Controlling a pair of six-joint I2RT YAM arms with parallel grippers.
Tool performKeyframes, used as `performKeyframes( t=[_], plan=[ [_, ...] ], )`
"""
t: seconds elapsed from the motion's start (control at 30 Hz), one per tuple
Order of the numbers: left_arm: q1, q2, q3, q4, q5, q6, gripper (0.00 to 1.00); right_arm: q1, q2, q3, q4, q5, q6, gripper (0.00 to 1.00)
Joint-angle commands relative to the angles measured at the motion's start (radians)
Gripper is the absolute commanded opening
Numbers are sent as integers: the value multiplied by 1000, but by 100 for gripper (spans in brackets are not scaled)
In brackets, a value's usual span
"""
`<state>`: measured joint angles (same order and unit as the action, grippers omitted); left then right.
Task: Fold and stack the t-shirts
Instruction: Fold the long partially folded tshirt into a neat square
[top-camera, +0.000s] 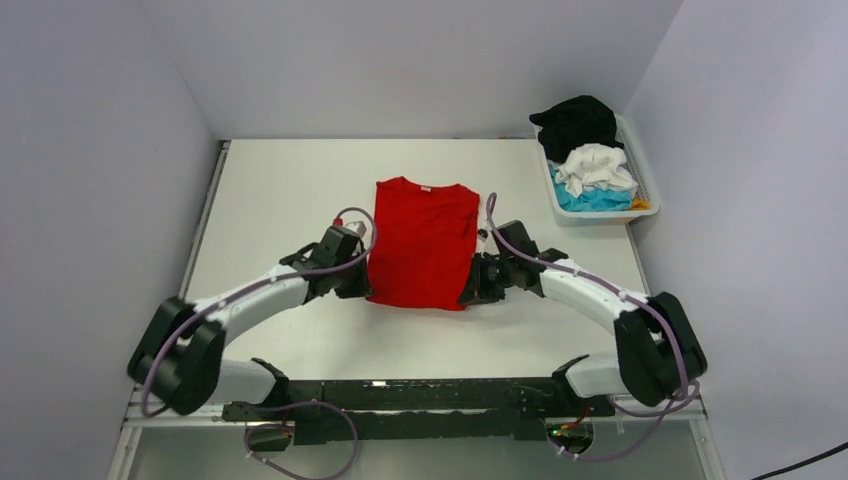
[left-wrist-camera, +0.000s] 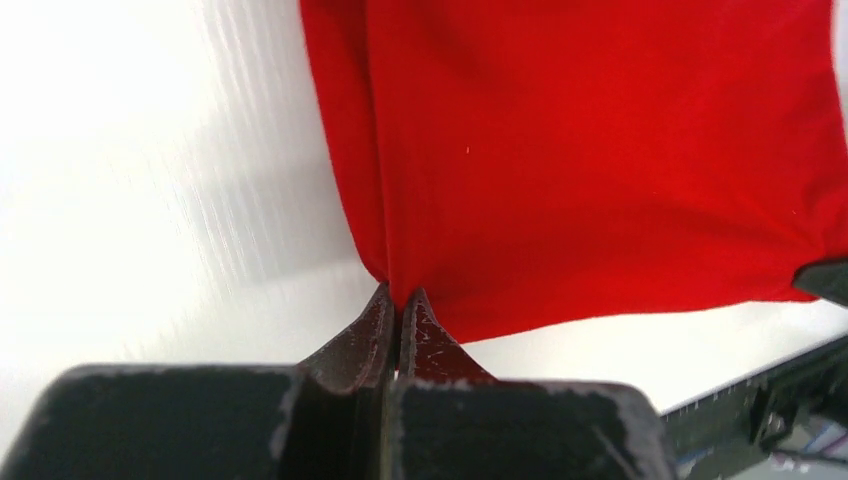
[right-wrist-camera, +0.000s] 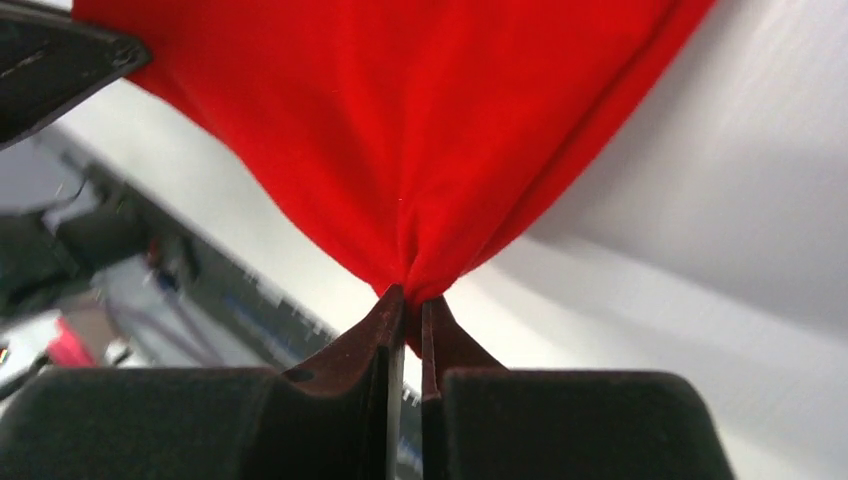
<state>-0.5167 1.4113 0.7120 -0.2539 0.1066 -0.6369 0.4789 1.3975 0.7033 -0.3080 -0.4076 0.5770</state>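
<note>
A bright red t-shirt (top-camera: 422, 243) lies on the white table, folded into a tall narrow rectangle with the collar at the far end. My left gripper (top-camera: 366, 287) is shut on its near left corner, the cloth pinched between the jaws in the left wrist view (left-wrist-camera: 398, 297). My right gripper (top-camera: 468, 294) is shut on its near right corner, the cloth bunched at the tips in the right wrist view (right-wrist-camera: 412, 292). The near hem hangs slightly raised between the two grippers. A black t-shirt (top-camera: 577, 122), a white one (top-camera: 596, 166) and a turquoise one (top-camera: 592, 199) lie heaped in the basket.
The white slatted basket (top-camera: 648, 199) stands at the table's far right corner. White walls close in the table on the left, back and right. The black base rail (top-camera: 420, 398) runs along the near edge. Bare table surface (top-camera: 280, 190) lies left of the shirt.
</note>
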Motion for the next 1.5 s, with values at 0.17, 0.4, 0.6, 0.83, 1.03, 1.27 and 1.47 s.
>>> performKeyframes(
  t=[0.17,0.4,0.6,0.83,1.03,1.27,1.47],
  plan=[
    [-132,-447,-10,-383,-173,-78,0,8,-248,88,-465,-414,-194,9],
    [-139,-595,37,-289,-125,-10,0,-88,-279,177,-487,-468,-239,8],
    [-123,-470,169,-194,-243,38,0,-230,-240,202,-315,-467,-133,7],
    [3,-240,279,-3,-226,107,0,-269,-115,258,-74,-366,-65,7],
    [86,-34,389,52,-213,104,0,-331,70,294,4,-269,-35,7],
    [118,185,525,6,-245,133,0,-355,286,356,106,-281,8,10],
    [140,325,593,7,-193,144,3,-360,377,399,116,-185,25,15]
  ],
)
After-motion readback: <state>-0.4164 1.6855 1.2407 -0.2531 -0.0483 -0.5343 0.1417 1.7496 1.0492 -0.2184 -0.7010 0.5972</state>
